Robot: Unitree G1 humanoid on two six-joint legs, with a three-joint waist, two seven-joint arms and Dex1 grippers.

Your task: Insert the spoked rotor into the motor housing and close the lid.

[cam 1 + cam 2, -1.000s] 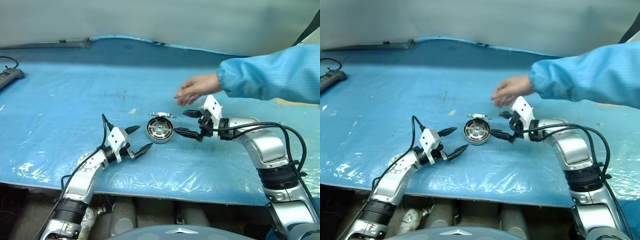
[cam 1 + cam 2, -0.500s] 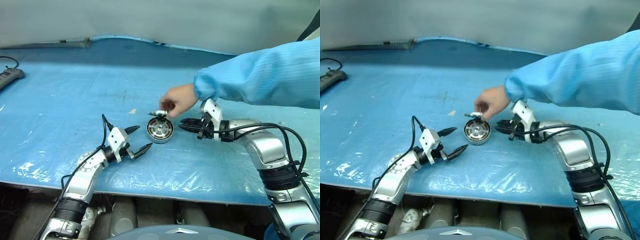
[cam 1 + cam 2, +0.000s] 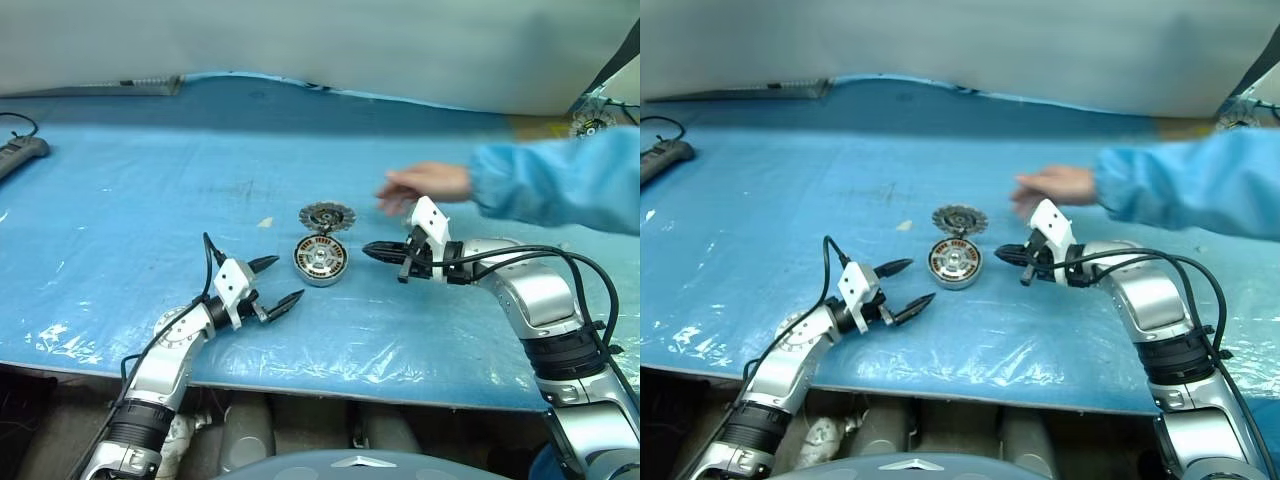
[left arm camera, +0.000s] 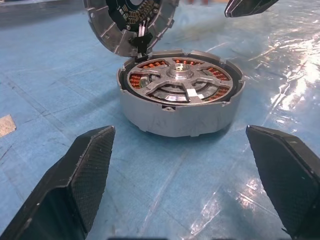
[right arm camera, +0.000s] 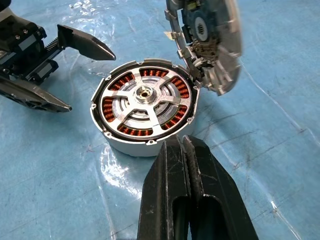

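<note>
The motor housing (image 3: 320,260) stands on the blue sheet between my two grippers. A silver spoked rotor (image 5: 145,102) lies inside it over the copper windings. The lid (image 3: 327,216) stands open, tilted up from the housing's far edge, with its finned inner face showing. My left gripper (image 3: 287,279) is open, just left of the housing and level with it, touching nothing; its fingers (image 4: 80,175) frame the housing. My right gripper (image 3: 368,248) is shut on nothing, its tip a short way right of the housing.
A person's hand (image 3: 425,185) in a blue sleeve (image 3: 560,185) hovers behind my right gripper. A power strip (image 3: 20,155) lies at the far left. A small round metal part (image 3: 585,122) sits at the far right. The table's front edge runs just below my arms.
My right gripper has shut. The person's hand came to the lid, tipped it up open, and drew back to the right. My left arm has kept still.
</note>
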